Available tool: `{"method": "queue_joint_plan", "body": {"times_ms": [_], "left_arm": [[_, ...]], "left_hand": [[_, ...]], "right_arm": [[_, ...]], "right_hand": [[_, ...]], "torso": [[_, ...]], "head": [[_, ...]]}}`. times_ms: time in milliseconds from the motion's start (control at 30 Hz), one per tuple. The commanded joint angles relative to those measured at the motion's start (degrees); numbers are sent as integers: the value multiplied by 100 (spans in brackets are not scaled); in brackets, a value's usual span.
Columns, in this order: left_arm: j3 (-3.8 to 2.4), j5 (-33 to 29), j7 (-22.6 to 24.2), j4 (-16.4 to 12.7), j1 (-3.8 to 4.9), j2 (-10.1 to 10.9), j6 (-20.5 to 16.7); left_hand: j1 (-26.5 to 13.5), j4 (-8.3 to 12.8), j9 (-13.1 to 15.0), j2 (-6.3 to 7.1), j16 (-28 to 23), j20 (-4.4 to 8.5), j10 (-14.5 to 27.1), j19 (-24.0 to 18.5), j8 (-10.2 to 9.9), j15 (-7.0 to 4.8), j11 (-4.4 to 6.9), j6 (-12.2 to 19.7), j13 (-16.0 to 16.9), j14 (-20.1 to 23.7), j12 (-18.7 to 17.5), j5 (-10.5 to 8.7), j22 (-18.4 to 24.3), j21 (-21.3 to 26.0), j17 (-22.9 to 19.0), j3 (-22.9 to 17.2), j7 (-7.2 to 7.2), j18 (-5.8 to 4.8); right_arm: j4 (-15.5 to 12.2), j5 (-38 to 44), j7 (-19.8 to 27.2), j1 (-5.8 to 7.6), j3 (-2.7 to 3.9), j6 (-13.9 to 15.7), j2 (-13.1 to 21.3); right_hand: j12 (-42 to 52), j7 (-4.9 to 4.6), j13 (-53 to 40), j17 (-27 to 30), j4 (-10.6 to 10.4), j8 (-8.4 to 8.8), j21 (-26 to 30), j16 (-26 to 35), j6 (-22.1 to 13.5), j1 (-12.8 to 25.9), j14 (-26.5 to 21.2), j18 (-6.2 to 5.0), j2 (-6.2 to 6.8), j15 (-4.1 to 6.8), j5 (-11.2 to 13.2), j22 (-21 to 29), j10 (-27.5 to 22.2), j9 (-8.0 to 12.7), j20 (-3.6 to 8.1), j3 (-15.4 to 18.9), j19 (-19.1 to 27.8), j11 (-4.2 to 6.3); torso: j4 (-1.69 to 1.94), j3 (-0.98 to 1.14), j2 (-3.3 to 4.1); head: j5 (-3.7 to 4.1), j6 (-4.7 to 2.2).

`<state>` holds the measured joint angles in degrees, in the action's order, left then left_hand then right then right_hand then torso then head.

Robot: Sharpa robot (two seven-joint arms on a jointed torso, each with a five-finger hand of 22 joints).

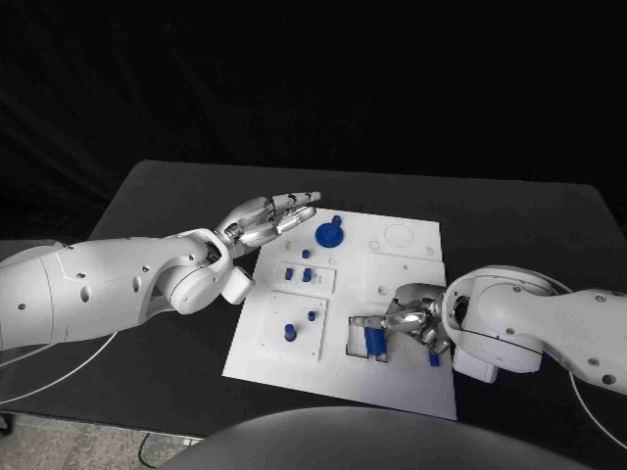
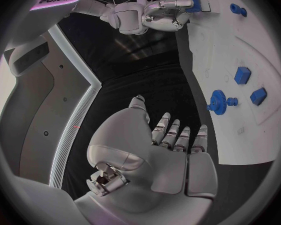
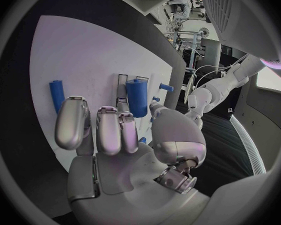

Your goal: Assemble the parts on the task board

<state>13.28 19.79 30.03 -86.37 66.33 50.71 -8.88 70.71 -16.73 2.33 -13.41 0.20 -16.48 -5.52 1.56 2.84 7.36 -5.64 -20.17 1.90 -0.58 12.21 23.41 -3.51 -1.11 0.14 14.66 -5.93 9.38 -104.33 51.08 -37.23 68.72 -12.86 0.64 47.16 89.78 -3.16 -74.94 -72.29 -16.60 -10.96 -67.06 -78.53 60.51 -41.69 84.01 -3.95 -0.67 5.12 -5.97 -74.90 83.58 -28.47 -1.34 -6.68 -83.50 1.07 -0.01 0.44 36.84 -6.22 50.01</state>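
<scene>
The white task board lies in the middle of the table. A thick blue cylinder is held over a rectangular recess at its near right; it is also in the right wrist view. My right hand holds it between thumb and index finger. A thinner blue peg lies beside the hand. A blue gear sits at the far end. My left hand is open with straight fingers at the board's far left corner, close to the gear.
Small blue blocks sit in a raised panel at the board's left, and two pegs stand in the panel nearer me. Black table surrounds the board on all sides.
</scene>
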Motion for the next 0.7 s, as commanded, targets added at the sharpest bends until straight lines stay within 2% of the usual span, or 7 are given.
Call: {"method": "queue_joint_plan", "body": {"times_ms": [33, 100, 233, 500, 700], "left_arm": [[-2, -22, 32, -3, -9, -13, 128], [-2, -30, 27, -2, -9, -15, 134], [-2, -77, 14, -1, -10, -17, 146], [-2, -105, -11, 9, -10, -29, 168], [-2, -109, -29, 19, -10, -37, 187]], "left_hand": [[48, 3, 7, 5, 2, -22, 1, -1, 19, 36, -34, -13, 7, 11, 26, 30, 5, -15, 5, -42, -18, 90], [49, 3, 9, 3, 2, -22, 1, -1, 21, 36, -36, -25, 7, 11, 25, 30, 6, -16, 5, -42, -25, 89], [55, 4, 11, 1, 2, -23, 0, 0, 27, 39, -39, -45, 7, 9, 28, 33, 6, -16, 5, -43, -41, 88], [77, 10, 17, -4, 2, -25, 1, 0, 42, 44, -42, -96, 7, 9, 28, 45, 8, -17, 5, -49, -85, 82], [87, 12, 19, -6, 2, -25, 0, 1, 48, 46, -44, -115, 7, 8, 30, 52, 9, -17, 6, -53, -100, 81]], "right_arm": [[-13, -4, 6, -11, -2, -21, -10], [-23, 8, 9, -13, -2, -26, -15], [-43, 18, 9, -14, -2, -44, -21], [-67, 20, 17, -14, -1, -36, -26], [-67, 12, 22, -13, 0, -22, -18]], "right_hand": [[22, 2, -1506, 13, 17, 14, 22, 29, 43, -5, 299, -59, 50, -25, 71, -901, 642, 11, -9, 99, 7, 10], [22, 4, -1506, 14, 34, 10, 25, 28, 54, -84, 299, -59, 92, -24, 127, -901, 642, 14, -9, 179, 6, 12], [22, 11, -1506, 18, 39, -4, 26, 28, 81, -152, 299, -59, 84, -22, 140, -902, 642, 10, -7, 221, 3, 17], [22, 64, -1506, 29, 6, -120, 35, 30, 244, -205, 298, -61, -118, 10, -63, -903, 642, -64, 15, 334, -2, 60], [22, 143, -1506, 34, 3, -336, 40, 28, 409, -225, 298, -61, -222, 63, -100, -904, 642, -276, 59, 498, -9, 127]], "torso": [[3, -1, -1], [0, 0, -2], [1, 0, 1], [0, 0, -1], [-1, 1, -4]], "head": [[-13, -1], [-24, -1], [-36, -1], [-68, -1], [-91, -1]]}}
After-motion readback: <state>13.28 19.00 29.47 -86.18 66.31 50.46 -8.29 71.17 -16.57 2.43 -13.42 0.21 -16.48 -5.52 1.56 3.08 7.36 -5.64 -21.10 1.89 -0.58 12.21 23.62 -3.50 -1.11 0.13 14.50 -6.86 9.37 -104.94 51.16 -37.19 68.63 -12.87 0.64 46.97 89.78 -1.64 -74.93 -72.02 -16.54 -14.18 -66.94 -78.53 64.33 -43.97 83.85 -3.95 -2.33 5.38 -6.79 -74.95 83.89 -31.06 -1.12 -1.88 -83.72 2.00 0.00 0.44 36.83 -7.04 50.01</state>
